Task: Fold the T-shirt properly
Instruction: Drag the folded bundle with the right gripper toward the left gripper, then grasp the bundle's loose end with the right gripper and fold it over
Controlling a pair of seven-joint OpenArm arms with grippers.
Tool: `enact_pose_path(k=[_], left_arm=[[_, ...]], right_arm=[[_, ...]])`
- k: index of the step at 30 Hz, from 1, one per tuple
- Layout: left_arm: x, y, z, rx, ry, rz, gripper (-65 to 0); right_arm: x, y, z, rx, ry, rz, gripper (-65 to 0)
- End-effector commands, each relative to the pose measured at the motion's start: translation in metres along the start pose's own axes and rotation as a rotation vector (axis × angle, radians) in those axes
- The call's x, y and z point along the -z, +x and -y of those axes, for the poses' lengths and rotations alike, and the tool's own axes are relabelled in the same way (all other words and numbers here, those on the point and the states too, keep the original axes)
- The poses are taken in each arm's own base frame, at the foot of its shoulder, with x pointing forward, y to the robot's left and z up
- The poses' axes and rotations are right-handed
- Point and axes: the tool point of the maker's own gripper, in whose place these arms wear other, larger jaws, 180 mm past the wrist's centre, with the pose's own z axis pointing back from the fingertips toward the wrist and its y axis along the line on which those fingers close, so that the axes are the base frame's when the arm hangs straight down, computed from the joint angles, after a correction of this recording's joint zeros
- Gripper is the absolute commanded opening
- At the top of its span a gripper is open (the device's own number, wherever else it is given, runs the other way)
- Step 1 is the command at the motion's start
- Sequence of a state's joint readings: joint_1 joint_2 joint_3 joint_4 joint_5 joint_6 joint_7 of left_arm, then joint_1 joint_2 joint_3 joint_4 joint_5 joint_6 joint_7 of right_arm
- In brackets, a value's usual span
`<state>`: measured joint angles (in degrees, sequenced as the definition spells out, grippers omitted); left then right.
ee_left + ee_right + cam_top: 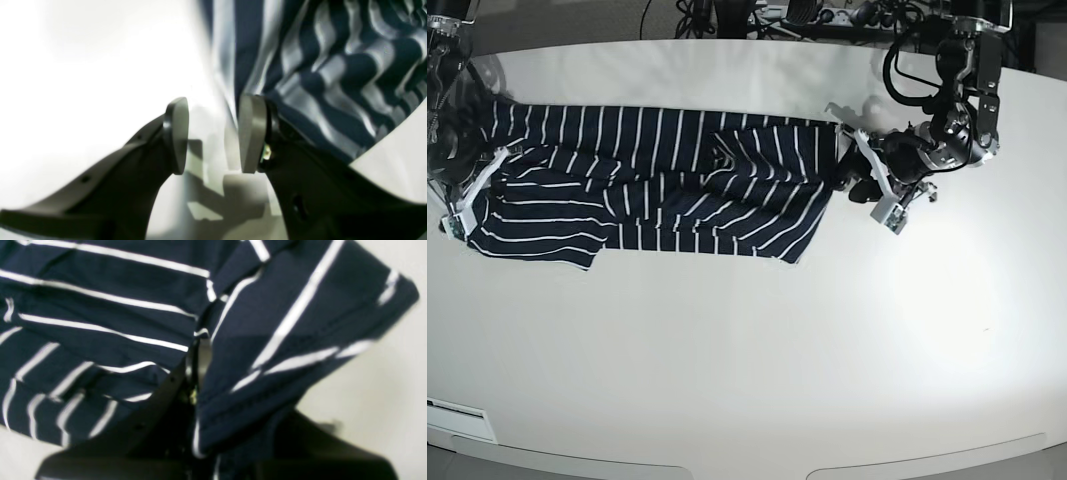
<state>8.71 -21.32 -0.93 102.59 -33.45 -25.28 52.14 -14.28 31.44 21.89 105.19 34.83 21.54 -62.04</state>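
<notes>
The T-shirt (pixel 667 185), dark navy with thin white stripes, lies spread and wrinkled across the far half of the white table (pixel 747 340). My left gripper (pixel 213 133) is open, its jaws apart well above the table, with the shirt's edge (pixel 317 76) beside the right pad (pixel 252 133). In the base view it (pixel 852 175) sits at the shirt's right end. My right gripper (pixel 200 373) is shut on the T-shirt (pixel 267 340); the cloth drapes over it and hides most of the fingers. In the base view it (pixel 467 200) holds the shirt's left end.
Cables and equipment (pixel 807 15) lie beyond the table's far edge. The table's near edge (pixel 747 465) curves along the bottom of the base view. The right arm (pixel 442 90) stands at the far left and the left arm (pixel 957 110) at the far right.
</notes>
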Motion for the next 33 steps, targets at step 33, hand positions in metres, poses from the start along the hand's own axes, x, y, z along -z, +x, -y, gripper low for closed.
enact_pose_path(k=[33], left_arm=[[-0.008,0.001,-0.003,-0.050,-0.012,0.025,-39.4]], right_arm=[[-0.086,0.096,0.009,-0.158,-0.317,0.330,-65.0]])
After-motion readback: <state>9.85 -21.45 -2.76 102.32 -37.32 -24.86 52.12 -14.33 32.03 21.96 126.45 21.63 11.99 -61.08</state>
